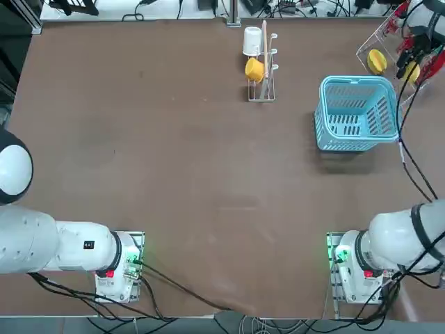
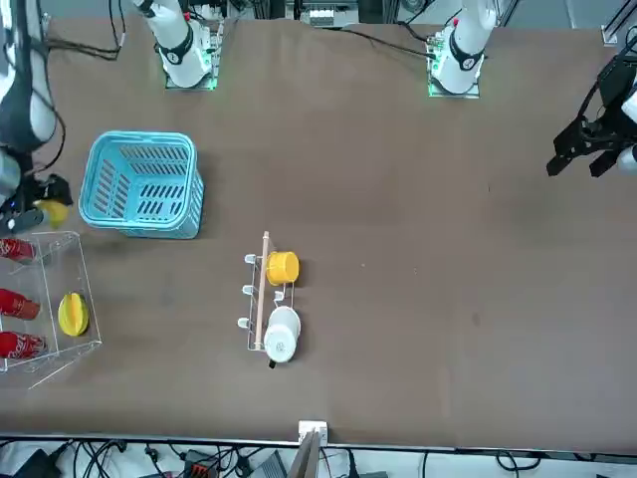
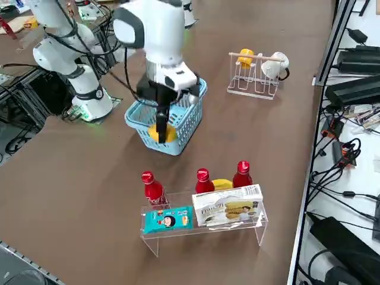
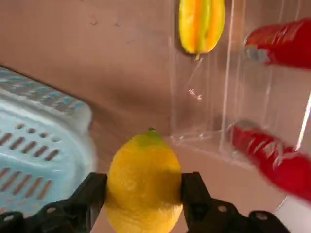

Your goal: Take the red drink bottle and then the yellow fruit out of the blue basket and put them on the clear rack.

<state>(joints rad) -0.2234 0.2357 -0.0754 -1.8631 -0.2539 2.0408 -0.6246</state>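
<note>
Lemon-shaped, the yellow fruit point(image 4: 144, 182) sits clenched between the two black fingers of the right gripper point(image 4: 144, 194), held in the air between the blue basket point(image 1: 356, 113) and the clear rack point(image 2: 45, 299), at the far right of the worktop point(image 1: 174, 174) from the robot's side. The basket looks empty in the overhead view, its slotted plastic walls and thick rim standing just beside the rack. On the rack, glossy red bottles stand with an oval, ribbed yellow-orange fruit point(image 4: 201, 25) between them; which one is the red drink bottle point(image 2: 18, 304) of the task I cannot tell for sure, though it seems to be placed already. The risk now is the fruit's shape: round and smooth-skinned, it could roll off a slanted acrylic panel if let go too high or off-centre. The shelf panels are see-through and hard to judge, so the gripper might clip an edge, or nudge a slim bottle and set it sliding.
</note>
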